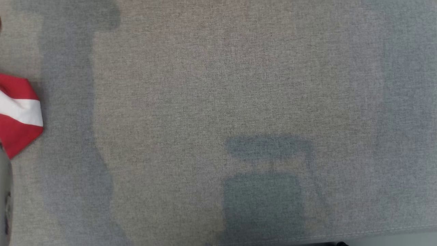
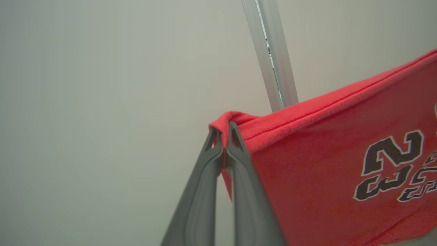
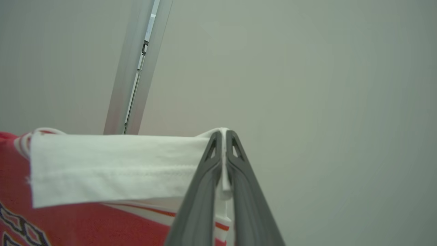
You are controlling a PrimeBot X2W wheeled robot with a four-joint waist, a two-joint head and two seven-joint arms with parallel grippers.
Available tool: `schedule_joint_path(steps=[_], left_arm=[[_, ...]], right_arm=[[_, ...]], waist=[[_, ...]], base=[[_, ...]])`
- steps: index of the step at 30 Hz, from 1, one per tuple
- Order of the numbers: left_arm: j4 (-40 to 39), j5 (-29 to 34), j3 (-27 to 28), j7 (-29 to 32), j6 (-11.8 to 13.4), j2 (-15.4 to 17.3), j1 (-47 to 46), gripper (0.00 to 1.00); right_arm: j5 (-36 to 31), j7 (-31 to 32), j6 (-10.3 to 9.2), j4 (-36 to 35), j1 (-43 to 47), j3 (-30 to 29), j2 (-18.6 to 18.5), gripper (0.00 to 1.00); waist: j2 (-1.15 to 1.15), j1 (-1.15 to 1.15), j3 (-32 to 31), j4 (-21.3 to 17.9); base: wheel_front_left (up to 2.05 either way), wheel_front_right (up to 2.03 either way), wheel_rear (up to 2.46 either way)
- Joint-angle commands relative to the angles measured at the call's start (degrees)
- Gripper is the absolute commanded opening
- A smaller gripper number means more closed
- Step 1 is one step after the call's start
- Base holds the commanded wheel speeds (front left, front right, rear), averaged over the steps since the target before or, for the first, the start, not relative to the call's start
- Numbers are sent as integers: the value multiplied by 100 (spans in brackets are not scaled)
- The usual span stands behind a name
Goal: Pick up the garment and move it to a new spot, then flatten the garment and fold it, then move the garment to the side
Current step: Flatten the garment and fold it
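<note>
Garment [image 1: 18, 114], red with a white band, peeks in at the nine o'clock edge of the head view, over a grey woven surface [image 1: 218, 102] that carries soft shadows at six o'clock and down the left side. Whether the cloth touches that surface cannot be told.

In the left wrist view the left gripper [image 2: 223, 131] is pinched tight on a hemmed red corner. The cloth stretches away toward three o'clock, with black, white-edged numerals [image 2: 392, 164] near that edge. A silver rail [image 2: 273, 68] climbs to twelve o'clock against a pale wall [image 2: 102, 102].

In the right wrist view the right gripper [image 3: 224, 136] is clamped on a white edge. The white band runs toward nine o'clock, with red cloth below it at eight o'clock.
</note>
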Motion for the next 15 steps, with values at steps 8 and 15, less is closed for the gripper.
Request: schedule_joint_path(steps=[8, 15], left_arm=[[-4, -498, 757, 5, -39, -381, 2357, 0], [70, -571, 1293, 6, -71, -830, 4224, 0]], right_arm=[[1327, -1, -9, -271, 2104, 463, -131, 0], [2242, -2, -10, -401, 4291, 752, -153, 0]], waist=[[0, -1, -188, -207], [0, -1, -1024, -184]], base=[[0, 0, 0], [0, 0, 0]])
